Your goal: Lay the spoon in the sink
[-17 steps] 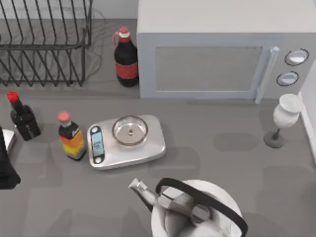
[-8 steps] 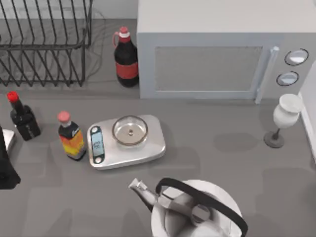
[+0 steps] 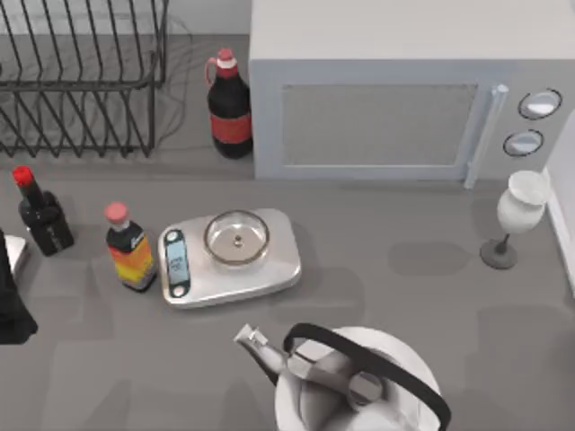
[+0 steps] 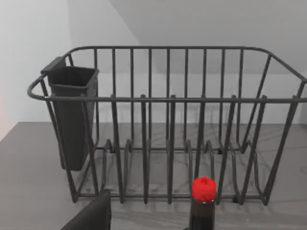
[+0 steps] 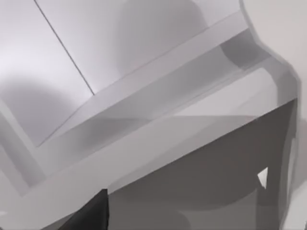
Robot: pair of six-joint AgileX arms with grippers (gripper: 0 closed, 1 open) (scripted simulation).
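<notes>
Parking at the surface's [image 3: 404,287] left edge, left arm [image 3: 9,310] is a dark shape just front of the dark red-capped bottle [image 3: 40,215]. Left hand [image 4: 93,215]: one dark part of it pokes into the left wrist view, open or closed cannot tell. That camera faces the dish rack [image 4: 168,120], with the red-capped bottle close in front of it and a dark cutlery holder [image 4: 72,115] hung on one end of the rack. Right hand [image 5: 93,213]: same story, a dark sliver against pale angled panels [image 5: 144,96], state cannot tell; what those panels belong to I can't say. Spoon position: cannot tell. Outward from the left arm in the top view: a sauce bottle [image 3: 130,251] with an orange-yellow label stands just beside a kitchen scale [image 3: 229,260], display end toward the bottle, round clear dish on its platform. Rack sits back left, a cola bottle [image 3: 229,108] upright between it and the microwave [image 3: 395,99], which takes the back right, door shut, handle and two dials on its right side. White goblet [image 3: 517,211] stands upright near the right edge, in front of the dials. White kettle [image 3: 350,382] with a black handle is at the front edge, spout pointing toward the scale, apart from it.
</notes>
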